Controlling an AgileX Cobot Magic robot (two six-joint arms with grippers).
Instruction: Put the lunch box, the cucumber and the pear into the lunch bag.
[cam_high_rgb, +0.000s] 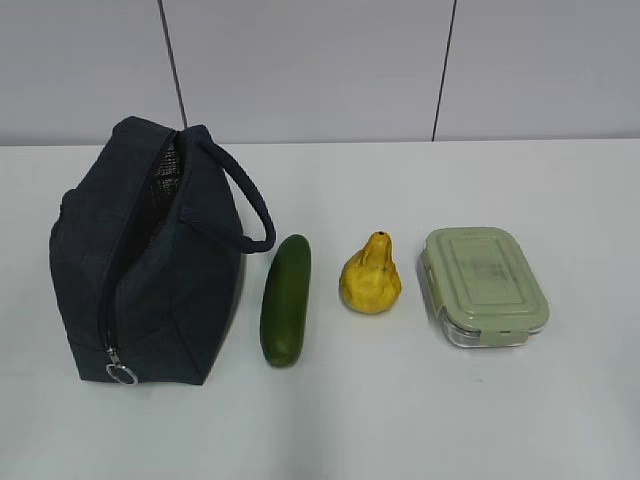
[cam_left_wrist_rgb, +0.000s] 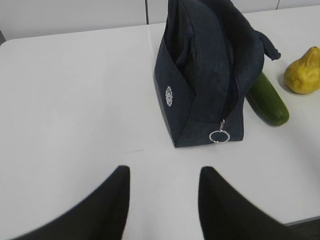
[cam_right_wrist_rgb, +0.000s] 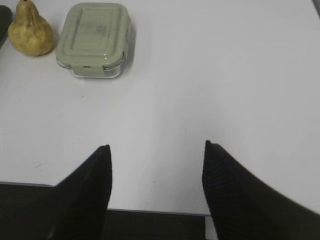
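The left gripper (cam_left_wrist_rgb: 162, 175) hangs over bare white table (cam_left_wrist_rgb: 75, 100) near its front edge, its two dark fingers (cam_left_wrist_rgb: 112, 200) spread apart with nothing between them; ahead of it stands the lunch bag (cam_left_wrist_rgb: 205, 75), its ring pull (cam_left_wrist_rgb: 219, 136) hanging at the near lower corner. The right gripper (cam_right_wrist_rgb: 157, 152) also sits over empty tabletop by the front edge, fingers parted wider and holding nothing, well apart from the lunch box (cam_right_wrist_rgb: 95, 40) far ahead to its left. In the exterior view the things lie in a row: the navy lunch bag upright at the left with its zipper open and strap handle (cam_high_rgb: 245, 205) looping toward the cucumber (cam_high_rgb: 286, 298), which lies just beside it; then the pear (cam_high_rgb: 371, 276), standing neck up, and the lunch box with its green lid on, at the right
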